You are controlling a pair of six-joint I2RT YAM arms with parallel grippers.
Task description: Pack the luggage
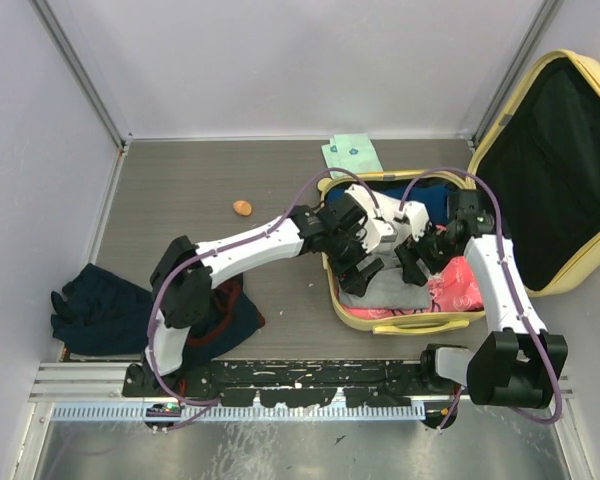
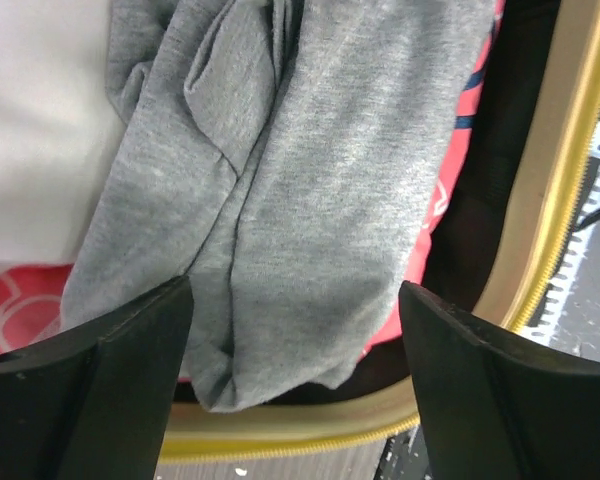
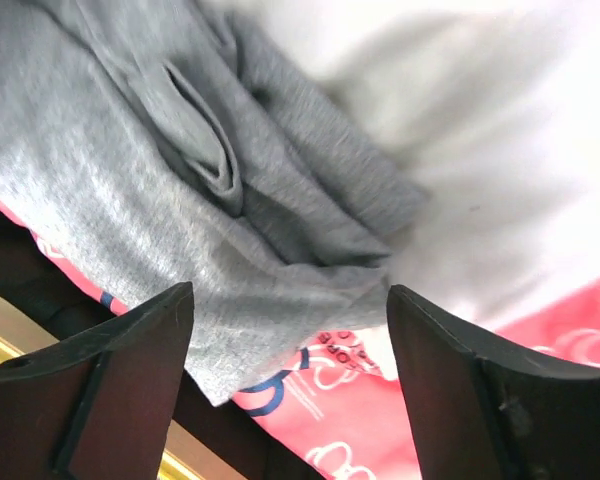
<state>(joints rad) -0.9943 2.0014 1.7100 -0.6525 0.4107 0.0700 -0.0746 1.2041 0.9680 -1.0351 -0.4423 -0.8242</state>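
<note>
Left hand (image 2: 295, 300) spread, apparently hovering over grey cloth (image 2: 310, 180) in luggage (image 2: 555, 200).

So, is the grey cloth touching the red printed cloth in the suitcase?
Touching. The right wrist view shows the grey cloth lying directly on the red cloth, its edge covering the print.

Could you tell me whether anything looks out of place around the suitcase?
Yes. A dark blue garment lies heaped at the near left corner of the table, outside the luggage, and a small orange object sits alone further back. Inside, the grey garment is bunched, not flat.
</note>
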